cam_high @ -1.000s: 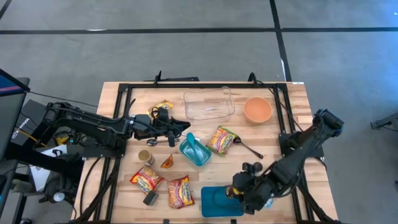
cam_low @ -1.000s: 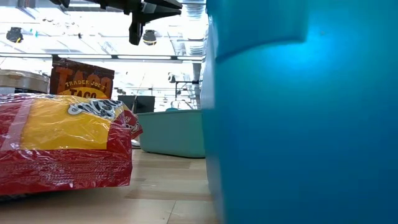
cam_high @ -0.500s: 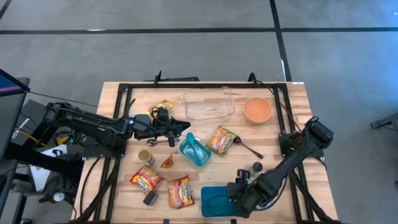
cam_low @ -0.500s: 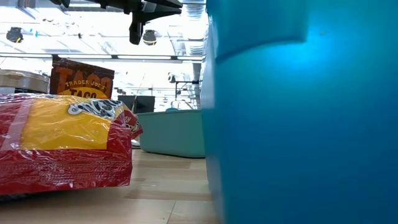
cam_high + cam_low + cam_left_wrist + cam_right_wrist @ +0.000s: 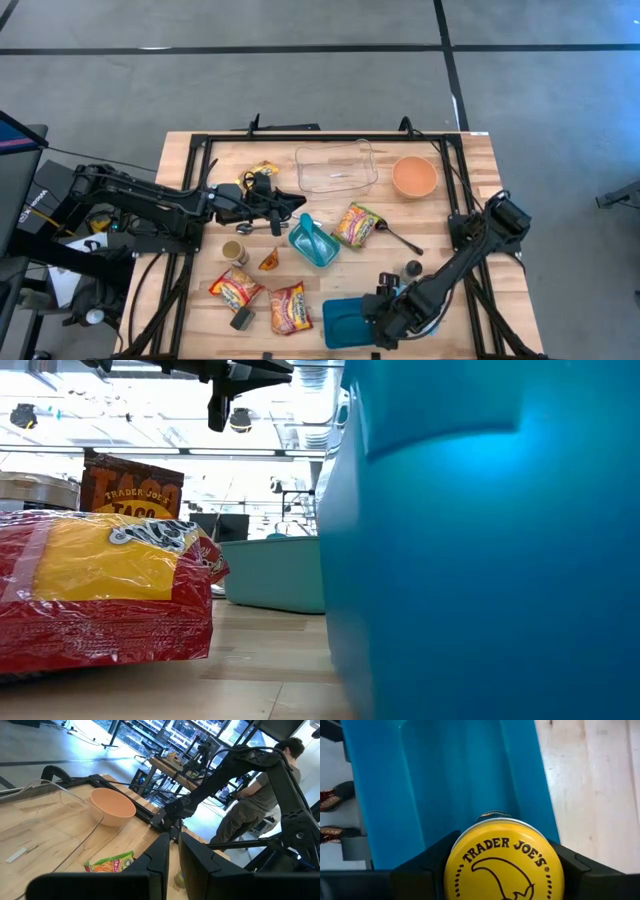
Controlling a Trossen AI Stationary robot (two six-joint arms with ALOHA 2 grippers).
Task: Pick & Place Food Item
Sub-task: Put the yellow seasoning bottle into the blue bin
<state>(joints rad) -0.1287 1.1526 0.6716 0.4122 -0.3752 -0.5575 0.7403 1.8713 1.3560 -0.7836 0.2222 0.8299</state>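
Note:
A jar with a yellow lid (image 5: 503,862) sits between the fingers of my right gripper (image 5: 502,885), which is shut on it over the blue tray (image 5: 445,780). In the high view this gripper (image 5: 384,317) stands over the right end of the blue tray (image 5: 345,325), near the table's front edge, and hides the jar. The low view shows the tray's wall (image 5: 480,560) close up. My left gripper (image 5: 297,203) hovers level above the table's middle left, fingers shut (image 5: 174,845) on nothing. My right gripper pinches the jar between its two fingers (image 5: 420,870), one on each side of the body just under the yellow lid's rim (image 5: 451,865). The fingers come from above, pointing steeply down. The jar stands upright over the tray's inside. Whether its base touches the tray is hidden.
A clear container (image 5: 336,167) and an orange bowl (image 5: 414,176) stand at the back. A teal container (image 5: 313,241), a snack packet (image 5: 358,224), a black spoon (image 5: 400,238) and noodle packets (image 5: 236,288) (image 5: 290,307) lie mid-table. A person (image 5: 260,805) stands beyond the table.
My right gripper has come down with the jar toward the blue tray and a little toward the table's left, tipping more steeply downward. In the low view the tray's wall has shifted slightly.

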